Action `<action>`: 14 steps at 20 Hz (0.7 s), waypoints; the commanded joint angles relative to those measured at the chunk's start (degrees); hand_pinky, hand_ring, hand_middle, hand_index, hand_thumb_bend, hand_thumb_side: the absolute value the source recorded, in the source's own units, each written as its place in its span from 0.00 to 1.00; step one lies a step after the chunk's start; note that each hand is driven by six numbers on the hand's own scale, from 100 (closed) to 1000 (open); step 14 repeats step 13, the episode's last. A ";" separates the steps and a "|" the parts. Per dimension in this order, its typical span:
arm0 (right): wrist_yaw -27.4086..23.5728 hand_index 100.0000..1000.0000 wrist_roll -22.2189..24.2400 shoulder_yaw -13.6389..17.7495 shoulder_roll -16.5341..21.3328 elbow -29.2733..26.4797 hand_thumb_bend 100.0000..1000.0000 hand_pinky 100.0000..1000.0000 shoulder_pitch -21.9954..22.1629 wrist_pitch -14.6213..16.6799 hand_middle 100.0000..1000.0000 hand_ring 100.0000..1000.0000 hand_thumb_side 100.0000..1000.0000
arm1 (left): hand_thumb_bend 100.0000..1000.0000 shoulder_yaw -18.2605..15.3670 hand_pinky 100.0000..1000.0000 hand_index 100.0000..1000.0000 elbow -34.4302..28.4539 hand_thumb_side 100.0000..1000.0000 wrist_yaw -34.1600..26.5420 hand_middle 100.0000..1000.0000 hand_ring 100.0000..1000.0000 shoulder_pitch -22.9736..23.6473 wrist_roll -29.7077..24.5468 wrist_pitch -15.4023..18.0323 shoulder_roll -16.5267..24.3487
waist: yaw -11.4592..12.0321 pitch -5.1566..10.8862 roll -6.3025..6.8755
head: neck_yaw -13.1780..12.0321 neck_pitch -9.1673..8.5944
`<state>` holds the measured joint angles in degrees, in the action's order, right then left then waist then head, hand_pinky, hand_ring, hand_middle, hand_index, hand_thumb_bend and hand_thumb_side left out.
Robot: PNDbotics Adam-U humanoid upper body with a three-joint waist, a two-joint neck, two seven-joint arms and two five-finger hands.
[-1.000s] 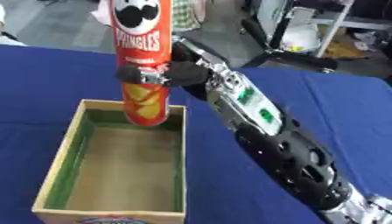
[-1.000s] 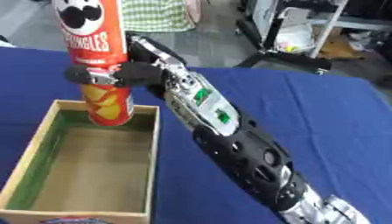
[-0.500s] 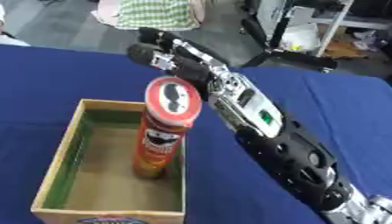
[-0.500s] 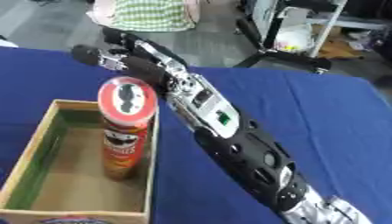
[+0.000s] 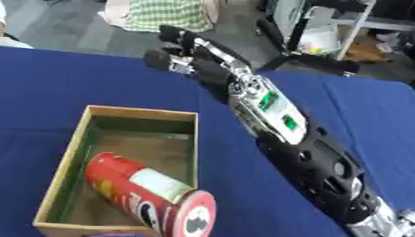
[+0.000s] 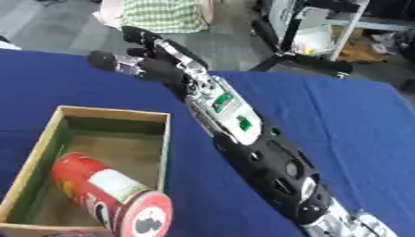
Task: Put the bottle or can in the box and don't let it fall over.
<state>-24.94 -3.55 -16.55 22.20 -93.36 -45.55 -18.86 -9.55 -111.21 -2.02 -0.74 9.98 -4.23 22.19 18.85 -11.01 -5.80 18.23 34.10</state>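
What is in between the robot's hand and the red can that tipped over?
In the left eye view, the box's far wall and bare blue tablecloth lie between the right hand and the tipped red can. Nothing else sits there.

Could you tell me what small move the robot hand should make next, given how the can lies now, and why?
Probably bring the right robot hand back down to the red can and grasp its body to stand it upright. The can lies tipped on its side in the wooden box, its lid end poking over the near corner, and the robot hand is open, holding nothing, beyond the box's far end.
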 commanded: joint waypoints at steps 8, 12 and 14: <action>-7.79 0.96 -3.26 3.95 6.84 -6.03 0.97 1.00 -2.90 -0.05 1.00 1.00 0.28 | 0.00 -0.31 0.95 0.76 -0.47 0.62 0.10 0.79 0.87 0.10 -0.39 0.14 1.02 | -0.69 0.73 1.26 | 0.05 -1.08; -10.25 0.95 -4.47 5.40 9.43 -7.89 0.94 1.00 -3.01 0.43 1.00 1.00 0.25 | 0.00 -0.40 0.95 0.76 -0.61 0.61 0.08 0.79 0.87 0.16 -0.30 0.26 1.19 | -1.21 0.70 1.43 | -0.43 -1.08; -10.76 0.95 -4.72 5.74 10.00 -8.43 0.93 1.00 -2.88 0.54 1.00 1.00 0.24 | 0.00 -0.40 0.96 0.76 -0.66 0.61 0.09 0.79 0.87 0.17 -0.30 0.28 1.24 | -1.34 0.69 1.45 | -0.60 -1.06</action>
